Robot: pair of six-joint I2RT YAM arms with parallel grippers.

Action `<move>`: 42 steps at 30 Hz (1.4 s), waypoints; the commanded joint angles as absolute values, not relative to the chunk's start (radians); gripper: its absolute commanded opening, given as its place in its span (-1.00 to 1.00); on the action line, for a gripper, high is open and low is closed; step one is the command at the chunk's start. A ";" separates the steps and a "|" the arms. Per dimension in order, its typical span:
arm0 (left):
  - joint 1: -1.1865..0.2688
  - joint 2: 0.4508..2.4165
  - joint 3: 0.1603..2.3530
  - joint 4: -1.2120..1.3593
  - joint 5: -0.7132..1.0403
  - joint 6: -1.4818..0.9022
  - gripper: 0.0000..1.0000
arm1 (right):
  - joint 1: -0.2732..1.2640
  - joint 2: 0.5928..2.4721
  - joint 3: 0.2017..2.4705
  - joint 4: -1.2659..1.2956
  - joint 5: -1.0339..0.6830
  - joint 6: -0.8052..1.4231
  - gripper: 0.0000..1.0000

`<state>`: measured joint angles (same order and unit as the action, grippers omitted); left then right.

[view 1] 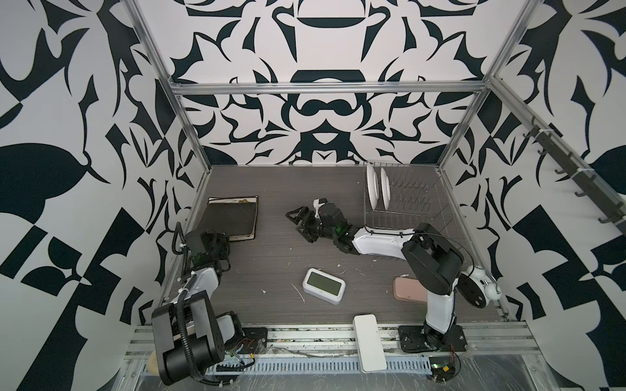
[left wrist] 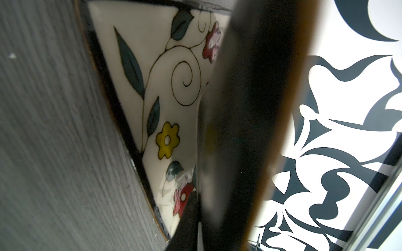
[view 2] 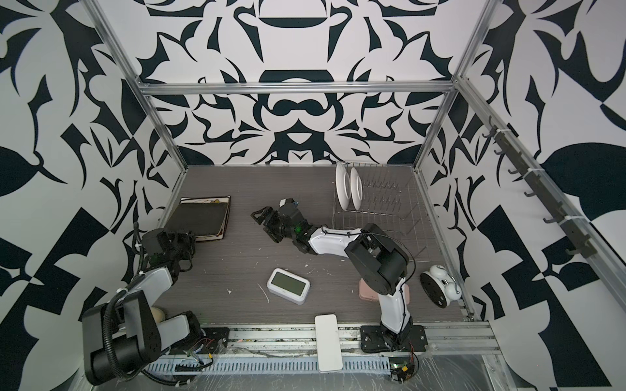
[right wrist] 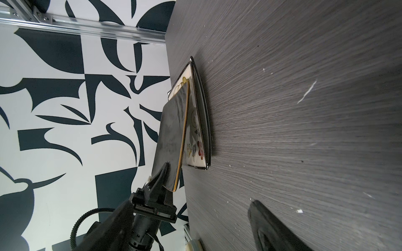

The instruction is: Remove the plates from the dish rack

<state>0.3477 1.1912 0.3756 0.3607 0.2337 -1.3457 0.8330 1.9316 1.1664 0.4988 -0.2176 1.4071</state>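
The dish rack (view 1: 406,211) (view 2: 379,211) stands at the back right, and two round white plates (view 1: 372,189) (view 2: 355,189) stand upright at its left end. At the left lies a cream floral square plate (left wrist: 169,76) (right wrist: 194,139) on a dark one. Over them tilts a dark square plate with a tan edge (view 1: 232,216) (view 2: 200,216) (left wrist: 250,108) (right wrist: 171,134). My left gripper (view 1: 225,242) (view 2: 191,237) (right wrist: 166,173) is shut on its near edge. My right gripper (view 1: 298,221) (view 2: 262,223) hangs open and empty over mid-table, left of the rack; both fingers show.
A white digital clock (view 1: 323,286) lies near the front middle and a pink case (view 1: 406,289) sits under the right arm. A white alarm clock (view 1: 481,287) stands at the right edge. A flat white rectangular object (view 1: 369,342) rests on the front rail.
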 commanded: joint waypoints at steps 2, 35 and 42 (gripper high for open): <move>0.352 1.177 0.453 0.544 0.262 -1.350 -1.00 | 0.838 1.899 1.190 0.545 -0.226 1.402 0.74; 0.387 1.190 0.452 0.495 0.250 -1.349 -1.00 | 0.838 1.901 1.183 0.546 -0.231 1.408 0.70; 0.391 1.193 0.452 0.497 0.258 -1.350 -1.00 | 0.838 1.901 1.182 0.547 -0.232 1.408 0.70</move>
<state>0.3870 1.2057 0.3866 0.3603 0.2291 -1.3464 0.8330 1.9316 1.1664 0.4988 -0.2245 1.4078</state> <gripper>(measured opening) 0.154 0.851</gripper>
